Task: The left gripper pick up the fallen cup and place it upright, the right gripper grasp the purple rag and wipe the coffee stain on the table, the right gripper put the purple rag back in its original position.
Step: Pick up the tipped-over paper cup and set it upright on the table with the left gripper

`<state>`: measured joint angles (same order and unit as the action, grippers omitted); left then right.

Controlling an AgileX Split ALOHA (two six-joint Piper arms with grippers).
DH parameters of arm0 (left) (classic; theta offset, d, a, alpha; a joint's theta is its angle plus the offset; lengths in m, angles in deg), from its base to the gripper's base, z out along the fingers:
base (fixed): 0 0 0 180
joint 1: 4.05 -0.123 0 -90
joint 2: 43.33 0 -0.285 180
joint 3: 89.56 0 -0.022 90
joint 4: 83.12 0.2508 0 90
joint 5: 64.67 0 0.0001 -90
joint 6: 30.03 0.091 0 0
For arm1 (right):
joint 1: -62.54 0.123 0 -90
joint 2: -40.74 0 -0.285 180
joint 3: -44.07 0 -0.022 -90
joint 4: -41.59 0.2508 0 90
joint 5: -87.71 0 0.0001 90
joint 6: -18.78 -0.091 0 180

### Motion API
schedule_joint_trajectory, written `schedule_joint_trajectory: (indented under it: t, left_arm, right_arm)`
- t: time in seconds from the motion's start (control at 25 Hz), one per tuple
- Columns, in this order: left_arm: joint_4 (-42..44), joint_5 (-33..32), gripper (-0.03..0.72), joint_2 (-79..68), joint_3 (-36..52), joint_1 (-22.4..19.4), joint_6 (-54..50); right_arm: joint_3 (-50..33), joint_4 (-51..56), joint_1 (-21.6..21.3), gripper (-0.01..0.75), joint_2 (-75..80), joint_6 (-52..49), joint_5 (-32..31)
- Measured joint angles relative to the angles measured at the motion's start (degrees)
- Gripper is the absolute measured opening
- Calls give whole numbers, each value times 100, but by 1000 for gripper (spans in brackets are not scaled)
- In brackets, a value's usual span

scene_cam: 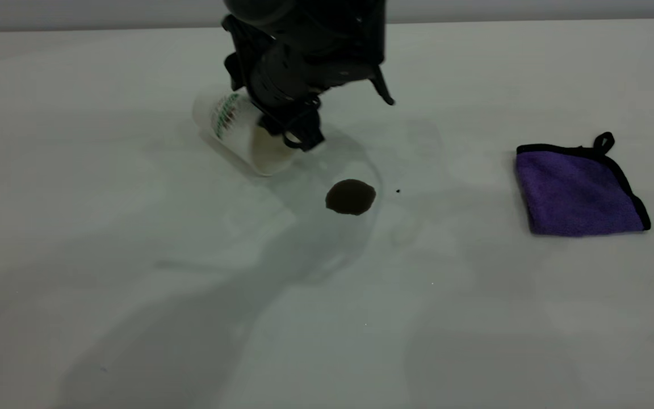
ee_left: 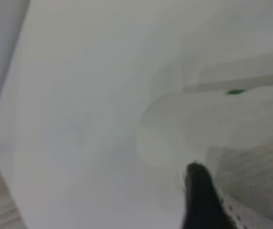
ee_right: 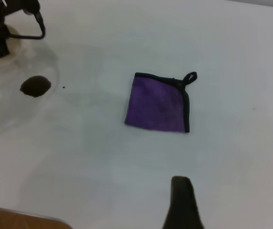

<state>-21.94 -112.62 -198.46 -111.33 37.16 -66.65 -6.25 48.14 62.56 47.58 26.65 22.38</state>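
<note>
The left pincer (scene_cam: 296, 133) is down at the cup (scene_cam: 242, 136), its dark fingers set at the cup's mouth. The cup lies tipped on the table (scene_cam: 134, 272), base away from the pincer and cream inside turned toward the coffee stain (scene_cam: 351, 197). One finger seems to reach over the rim, but whether the pincer has clenched on the cup or is only standing released around the rim cannot be told. In the left wrist view a single dark fingertip (ee_left: 200, 200) shows against the cup's pale wall (ee_left: 212, 129), with a bit of the green band just beyond.

The coffee stain sits just past the left pincer's tips, near the cup's mouth but apart from it. A tiny black speck (scene_cam: 398, 191) lies just beyond the stain, on the side away from the cup.

The purple rag (scene_cam: 579, 190) lies flat, well apart from the left pincer, its black loop pointing away from the stain.

The right pincer (ee_right: 183, 202) hangs above the table short of the rag, not touching it; only one dark finger shows, so its state cannot be told.
</note>
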Motion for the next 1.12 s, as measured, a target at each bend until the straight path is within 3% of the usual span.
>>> schedule_joint_trajectory:
  t: [0.16, 0.28, 0.48, 0.68, 0.88, 1.12]
  left_arm:
    - [51, -256, 102, 0, -111, -137, 461]
    - [-322, -651, 19, 107, -458, -167, 1192]
    - [-2124, -836, 9, 646, -1366, -347, 2393]
    - [-4196, -1124, 9, 918, -2333, -1035, 3779]
    - [-5880, -868, 9, 879, -2386, -1818, 4653]
    - [-6991, -594, 11, 544, -2424, -2437, 5226]
  right_arm:
    - [0, 0, 0, 589, 0, 0, 0]
    - [0, 0, 0, 589, 0, 0, 0]
    - [0, 0, 0, 589, 0, 0, 0]
    - [0, 4, 0, 589, 0, 0, 0]
    - [0, 4, 0, 589, 0, 0, 0]
    - [0, 4, 0, 589, 0, 0, 0]
